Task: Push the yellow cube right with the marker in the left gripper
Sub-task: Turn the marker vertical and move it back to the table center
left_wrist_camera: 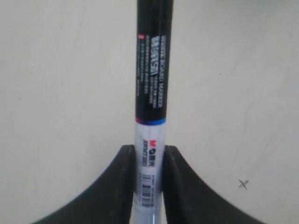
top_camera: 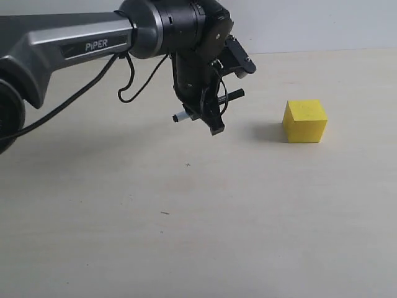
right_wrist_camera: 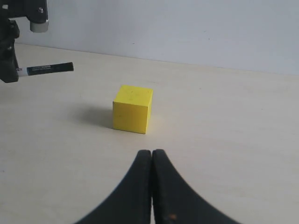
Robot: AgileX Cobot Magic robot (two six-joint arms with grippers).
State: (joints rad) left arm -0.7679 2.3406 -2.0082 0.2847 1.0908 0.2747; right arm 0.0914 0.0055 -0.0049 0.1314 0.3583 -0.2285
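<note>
My left gripper (top_camera: pixel 208 112) is shut on the marker (top_camera: pixel 211 104), which lies roughly level above the table, black cap end pointing right. The yellow cube (top_camera: pixel 304 121) rests on the table to the right of the cap tip, a gap of about one cube width between them. From the left wrist, the marker's (left_wrist_camera: pixel 152 107) white labelled barrel is clamped between the fingers (left_wrist_camera: pixel 124 186) of the left gripper (left_wrist_camera: pixel 149 156), and the black cap juts out ahead. The right wrist view shows the yellow cube (right_wrist_camera: pixel 132 108), the marker (right_wrist_camera: pixel 46 69) to the left of it, and my right gripper (right_wrist_camera: pixel 152 155) shut and empty.
The pale wooden table (top_camera: pixel 186 217) bears small dark marks (top_camera: pixel 188 165). A white wall (right_wrist_camera: pixel 187 28) runs behind the table's far edge. The right arm does not appear in the exterior view.
</note>
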